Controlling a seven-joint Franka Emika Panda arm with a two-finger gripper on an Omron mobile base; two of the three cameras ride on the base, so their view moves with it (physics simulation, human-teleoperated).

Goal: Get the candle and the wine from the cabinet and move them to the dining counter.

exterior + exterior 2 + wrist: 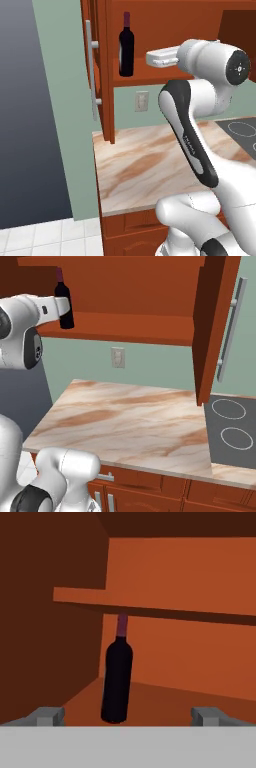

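At the bottom of my hand view the two finger tips [50,716] stood far apart, so the gripper [128,717] had its jaws wide and gripped nothing. The bottle of wine [117,679] stood upright just beyond them, between the tips but nearer the left one, and I could see no contact with either.

The bottle was dark, nearly black glass with a slim neck wrapped in maroon. From the hand I could make out no label. It stood on the bottom board of the open cabinet [165,75], near the left wall, with its top reaching close under the inner shelf [150,607]. From the left base view the wine [126,47] was just left of the white hand, which reached in level with the bottle's body. From the right base view the hand covered part of the bottle [63,303].

The left door [97,75] hung open with its long silver handle [90,70] outward, and the right door [215,331] stood open too. Below the cabinet lay a marbled wall counter [125,426], with a stovetop [230,431] at its right end and a wall socket [117,357] behind on the green wall. I could not find the candle from what I saw.
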